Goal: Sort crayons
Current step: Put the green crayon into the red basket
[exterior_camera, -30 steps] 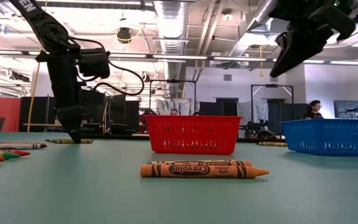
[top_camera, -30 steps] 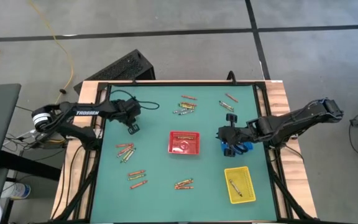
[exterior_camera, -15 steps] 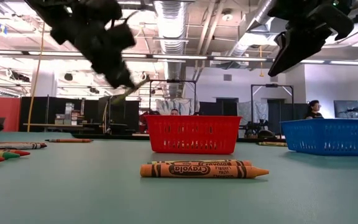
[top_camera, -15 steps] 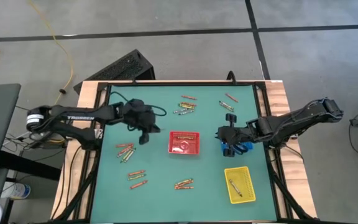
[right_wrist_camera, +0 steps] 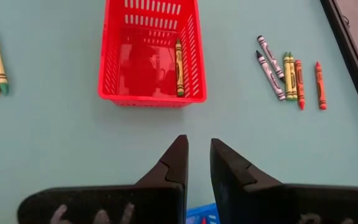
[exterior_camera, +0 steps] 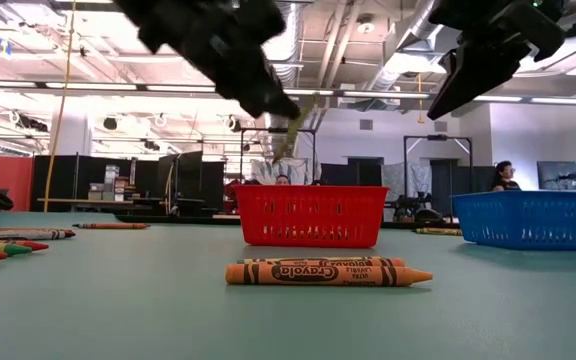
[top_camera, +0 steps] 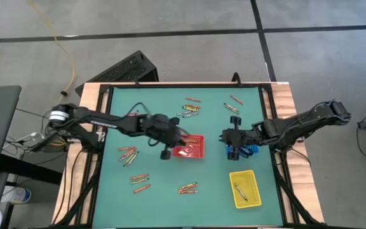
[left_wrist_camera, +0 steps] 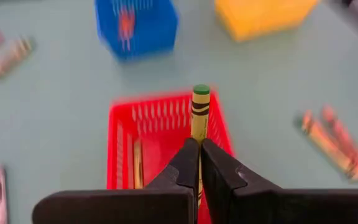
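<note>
I see my left hand (top_camera: 165, 152) at the centre of the high view, just at the left edge of the red tray (top_camera: 197, 151). It is pinching a green-tipped crayon (left_wrist_camera: 199, 118) between its fingers, above the tray. One more crayon (right_wrist_camera: 179, 76) lies inside the red tray. My right hand (top_camera: 232, 150) hangs over the blue tray (top_camera: 253, 151) at centre right, its fingers slightly apart and holding nothing. Other crayons (top_camera: 128, 155) lie scattered on the green table (top_camera: 157, 184).
</note>
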You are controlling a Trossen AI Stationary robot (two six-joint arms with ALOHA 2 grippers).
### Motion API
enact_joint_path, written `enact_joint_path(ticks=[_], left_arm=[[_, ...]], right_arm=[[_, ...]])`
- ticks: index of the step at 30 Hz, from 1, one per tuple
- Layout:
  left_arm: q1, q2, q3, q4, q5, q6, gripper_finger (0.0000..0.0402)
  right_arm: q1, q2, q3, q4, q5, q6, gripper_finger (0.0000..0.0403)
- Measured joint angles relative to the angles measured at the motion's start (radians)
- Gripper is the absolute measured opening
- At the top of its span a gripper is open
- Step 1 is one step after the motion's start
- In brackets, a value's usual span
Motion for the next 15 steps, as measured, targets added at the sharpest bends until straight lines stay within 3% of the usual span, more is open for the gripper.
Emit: enact_joint_path(ticks=[8, 15], left_arm=[[0.000, 0.194, 0.305, -0.401, -0.055, 0.007, 0.0000], [0.004, 0.291, 0.404, -0.466, -0.085, 0.001, 0.0000]], right_arm=[[0.031, 0.000, 0.000, 0.003, 0.000, 0.005, 0.0061], [0.035, 0.000, 0.000, 0.001, 0.000, 0.005, 0.0061]])
